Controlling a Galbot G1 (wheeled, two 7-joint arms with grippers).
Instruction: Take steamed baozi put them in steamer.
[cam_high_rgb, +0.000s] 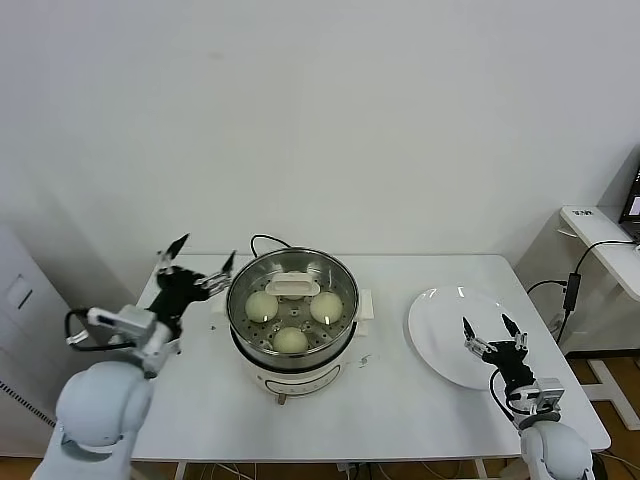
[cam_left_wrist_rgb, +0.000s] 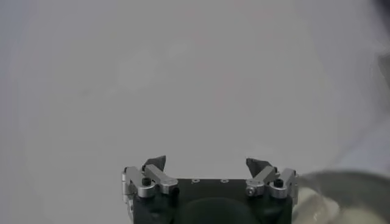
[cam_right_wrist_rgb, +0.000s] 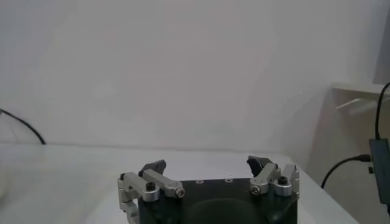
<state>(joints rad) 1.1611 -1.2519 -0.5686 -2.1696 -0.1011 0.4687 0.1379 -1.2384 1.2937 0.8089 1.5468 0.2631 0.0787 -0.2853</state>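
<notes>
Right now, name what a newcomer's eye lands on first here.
The shiny steamer at the table's middle, with three baozi inside it and a white-handled lid on top. To its right lies a bare white plate. The left gripper hangs open beside the steamer; the right gripper is open over the plate's near edge.

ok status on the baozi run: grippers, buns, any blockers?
Left gripper open, empty, beside steamer. Right gripper open, empty, over plate. Three baozi visible in steamer, lid resting on top; plate bare. No blockers seen.
</notes>
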